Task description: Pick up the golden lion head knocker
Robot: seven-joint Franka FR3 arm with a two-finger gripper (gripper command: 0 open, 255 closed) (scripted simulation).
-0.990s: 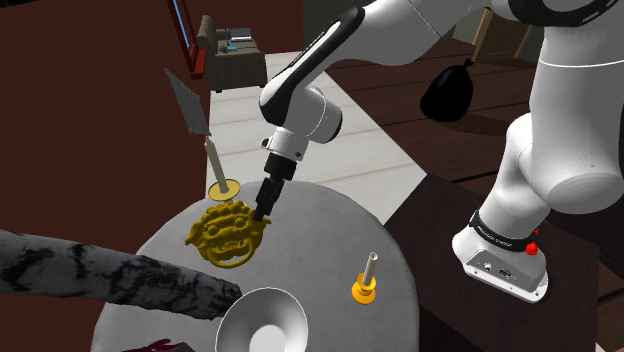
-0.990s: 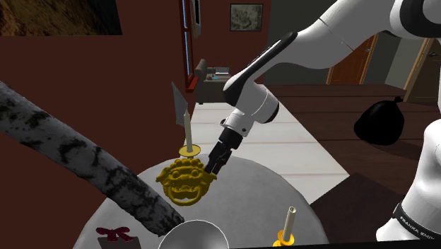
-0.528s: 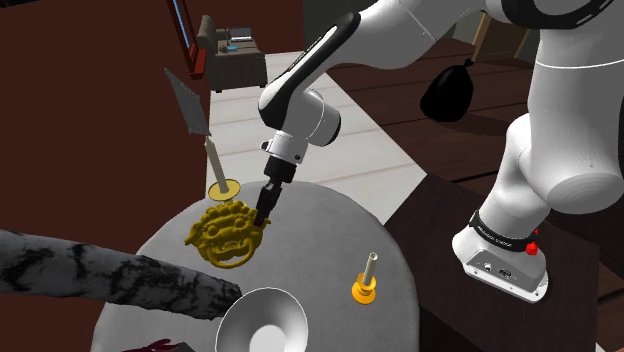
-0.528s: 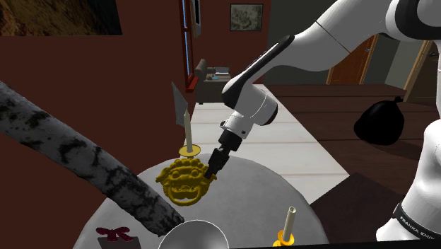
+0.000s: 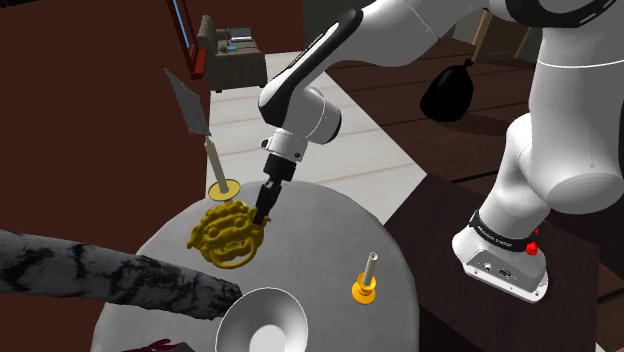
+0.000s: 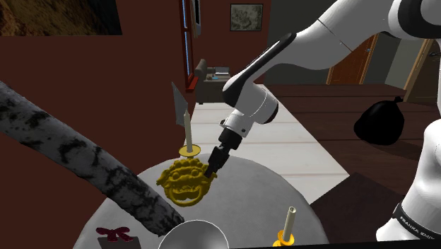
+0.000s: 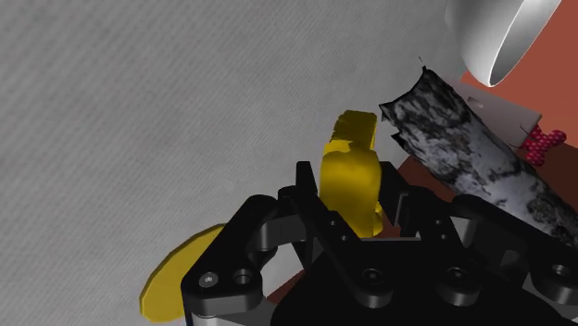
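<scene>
The golden lion head knocker point(image 5: 225, 238) stands upright on the round grey table point(image 5: 330, 240), its ring at the bottom. My black gripper point(image 5: 261, 214) comes down at a slant onto the edge of the knocker nearest the arm and is shut on it. The second exterior view has the same grip, with the gripper point(image 6: 210, 170) on the knocker point(image 6: 184, 182) at its upper right rim. In the wrist view a golden piece of the knocker point(image 7: 350, 176) is clasped between the two fingers of the gripper point(image 7: 354, 208), above the grey tabletop.
A candle in a golden dish point(image 5: 223, 185) stands just behind the knocker. A yellow candle holder point(image 5: 365, 288) stands nearer the stand. A white bowl point(image 5: 262, 322) and a birch log point(image 5: 110, 280) occupy the table's near side. A black bag point(image 5: 447, 92) lies on the floor.
The fingers, apart around the knocker's edge a second ago, have shut on it. The arm and knocker have barely shifted.
</scene>
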